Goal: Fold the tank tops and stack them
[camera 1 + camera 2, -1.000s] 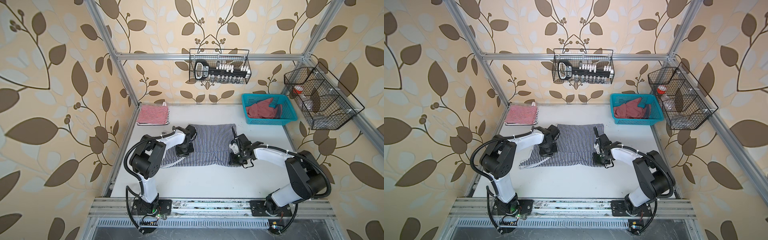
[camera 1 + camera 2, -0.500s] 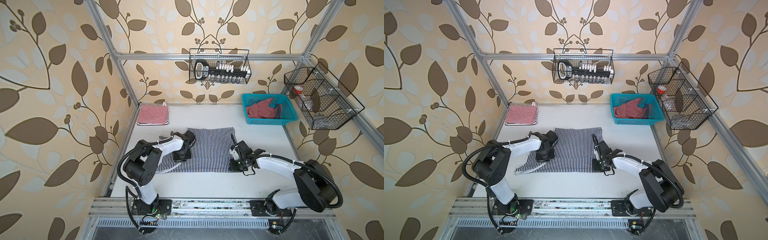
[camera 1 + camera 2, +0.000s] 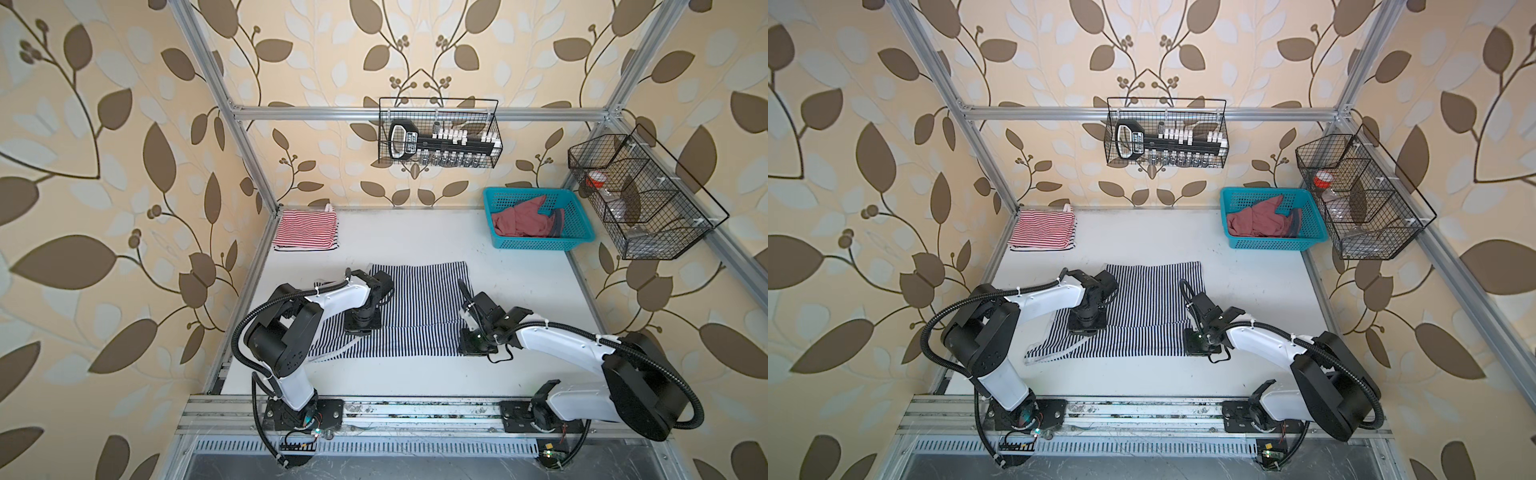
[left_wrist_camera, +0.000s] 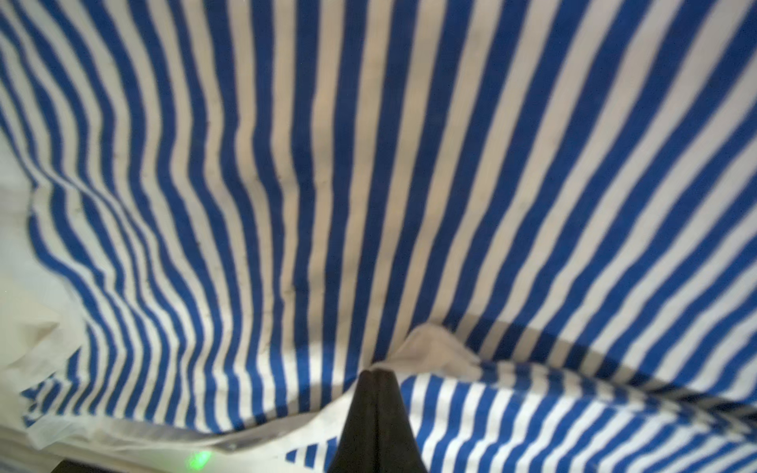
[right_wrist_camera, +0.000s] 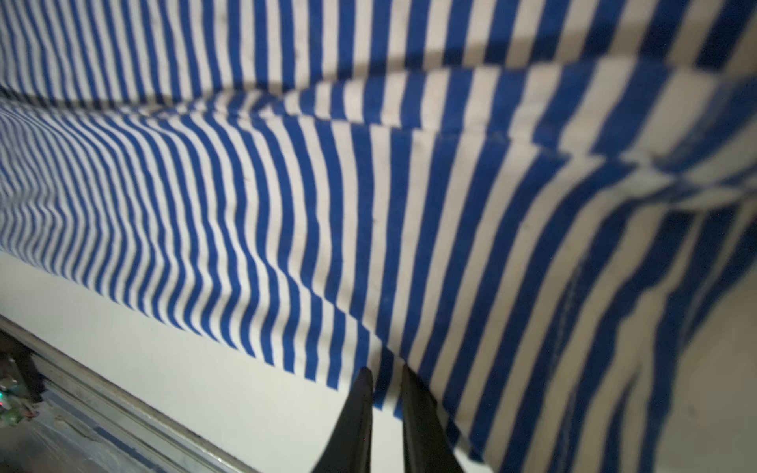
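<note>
Step in hand, as I judge: folding the navy-striped tank top (image 3: 419,307), flat on the desk (image 3: 523,303), in front and left of the turquoise basket (image 3: 536,245). With the left gripper (image 4: 375,374), jaws together, pinching cloth. With the right gripper (image 5: 383,372), jaws slightly apart at the hem. Next calls for left release, then regrip for the cross fold.

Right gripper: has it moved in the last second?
Yes. The right gripper has come toward the front rail, away from the turquoise basket, at a corner of the navy-striped top.
</note>
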`<action>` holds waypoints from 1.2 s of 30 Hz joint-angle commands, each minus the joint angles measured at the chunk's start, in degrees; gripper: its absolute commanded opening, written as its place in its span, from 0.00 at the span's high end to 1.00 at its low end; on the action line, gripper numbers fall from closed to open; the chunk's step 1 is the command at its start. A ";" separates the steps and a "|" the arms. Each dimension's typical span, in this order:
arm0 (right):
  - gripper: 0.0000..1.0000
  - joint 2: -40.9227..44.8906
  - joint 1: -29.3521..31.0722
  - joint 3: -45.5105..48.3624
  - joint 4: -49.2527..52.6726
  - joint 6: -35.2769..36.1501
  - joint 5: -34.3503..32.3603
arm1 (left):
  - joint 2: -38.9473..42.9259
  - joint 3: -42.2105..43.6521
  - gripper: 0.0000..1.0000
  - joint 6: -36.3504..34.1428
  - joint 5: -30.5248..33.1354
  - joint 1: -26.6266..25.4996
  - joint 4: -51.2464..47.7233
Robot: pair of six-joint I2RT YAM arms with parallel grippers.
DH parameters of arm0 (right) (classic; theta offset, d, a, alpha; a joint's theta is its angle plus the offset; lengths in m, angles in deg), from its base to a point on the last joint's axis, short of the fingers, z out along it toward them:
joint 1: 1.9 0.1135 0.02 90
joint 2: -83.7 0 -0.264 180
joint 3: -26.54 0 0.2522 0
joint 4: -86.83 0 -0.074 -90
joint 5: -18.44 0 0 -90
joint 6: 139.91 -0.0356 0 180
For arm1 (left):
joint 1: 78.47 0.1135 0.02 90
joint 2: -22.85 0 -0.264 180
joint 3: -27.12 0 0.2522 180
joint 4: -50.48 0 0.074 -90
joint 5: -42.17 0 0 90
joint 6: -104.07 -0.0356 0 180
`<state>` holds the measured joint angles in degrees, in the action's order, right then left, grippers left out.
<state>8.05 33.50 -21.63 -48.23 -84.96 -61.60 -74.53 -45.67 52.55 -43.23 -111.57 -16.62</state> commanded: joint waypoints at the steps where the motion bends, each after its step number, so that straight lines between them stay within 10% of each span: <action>1: 0.78 2.69 0.10 -4.40 8.14 -1.00 -3.90 | 3.49 -7.65 0.93 -1.07 4.53 -0.53 -7.10; 10: 0.70 -1.48 -10.33 -21.67 9.47 8.75 -3.15 | -4.17 -28.19 0.78 -6.62 14.21 2.44 -13.23; 18: 0.64 -15.83 -22.30 -34.95 8.23 20.06 1.24 | -14.57 -37.37 0.66 -11.56 7.44 12.73 -6.74; 36: 0.63 -42.64 -30.53 -54.79 0.77 19.65 11.06 | -34.66 -56.83 0.58 -13.79 -0.08 14.73 -5.43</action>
<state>-32.26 3.36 -72.39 -48.73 -66.34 -51.98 -107.82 -99.32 39.87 -42.61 -97.14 -18.99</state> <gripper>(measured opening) 0.373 0.416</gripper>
